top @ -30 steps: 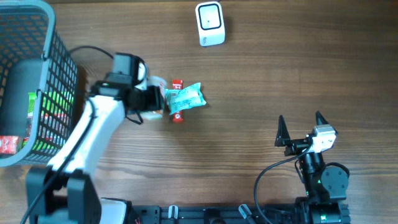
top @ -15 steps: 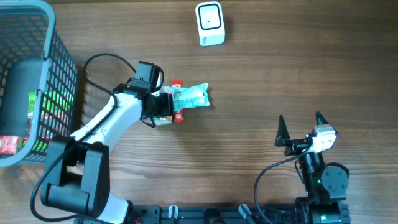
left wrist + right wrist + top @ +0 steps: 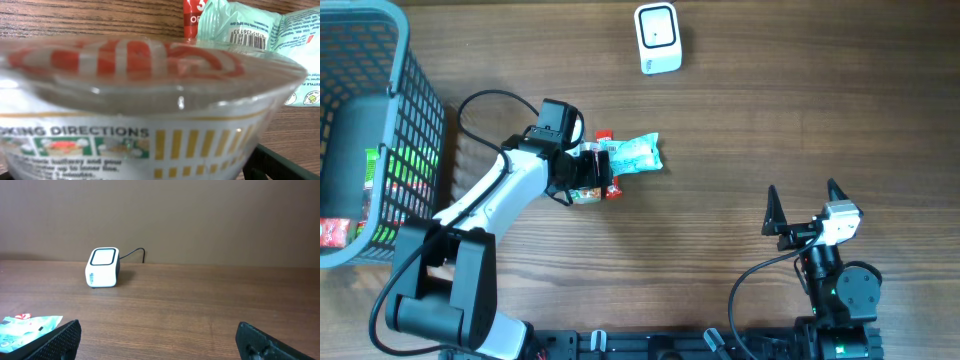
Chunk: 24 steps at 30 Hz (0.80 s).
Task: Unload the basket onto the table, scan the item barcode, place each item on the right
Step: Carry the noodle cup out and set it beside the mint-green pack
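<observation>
One noodle cup (image 3: 150,115) fills your left wrist view: a clear lid over a red-and-white swirl, a pale wall printed with cooking directions, small pictures and a row of yellow bars. You will find it on the table (image 3: 740,120) left of centre, right at the left gripper (image 3: 592,175) and touching or just beside the green packet (image 3: 632,153). Count one cup, one green packet with a barcode on its near end, one red wrapper (image 3: 604,138) against the packet, one white scanner (image 3: 657,38) at the far edge, one grey basket (image 3: 415,150) on the left, and two grippers. The cup's lid end lies toward the packet and its printed wall faces the wrist camera; you cannot tell from these views whether it stands or lies on its side, nor its long axis. Whether your left gripper grips the cup or stands clear of it cannot be told. Your right gripper (image 3: 802,190) is spread wide with nothing between its fingers, well apart from the cup.
</observation>
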Motion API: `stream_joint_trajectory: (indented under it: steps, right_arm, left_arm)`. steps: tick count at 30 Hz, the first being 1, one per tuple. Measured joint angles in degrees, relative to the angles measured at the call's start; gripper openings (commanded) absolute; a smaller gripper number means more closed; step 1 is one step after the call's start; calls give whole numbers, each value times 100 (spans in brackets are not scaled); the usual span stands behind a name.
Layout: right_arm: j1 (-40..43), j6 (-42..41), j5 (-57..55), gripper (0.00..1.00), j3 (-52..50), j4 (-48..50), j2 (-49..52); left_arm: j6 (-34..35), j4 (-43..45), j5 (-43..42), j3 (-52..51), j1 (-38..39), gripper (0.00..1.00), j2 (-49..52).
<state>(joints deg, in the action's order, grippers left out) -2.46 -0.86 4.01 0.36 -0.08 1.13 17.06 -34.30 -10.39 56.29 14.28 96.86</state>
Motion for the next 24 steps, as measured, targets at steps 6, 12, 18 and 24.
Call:
stream_joint_trajectory:
  steps: [6, 12, 18, 24]
  right_arm:
    - [0, 0, 0, 100, 0, 0, 0]
    - [0, 0, 0, 100, 0, 0, 0]
    - [0, 0, 0, 100, 0, 0, 0]
    - [0, 0, 2, 100, 0, -2, 0]
  left_arm:
    - [4, -280, 304, 28, -101, 100, -645]
    - [2, -317, 929, 678, -203, 100, -1902]
    - [-203, -262, 1812, 1587, -981, 100, -2702]
    - [-505, 195, 2269, 1956, -3338, 100, -3285]
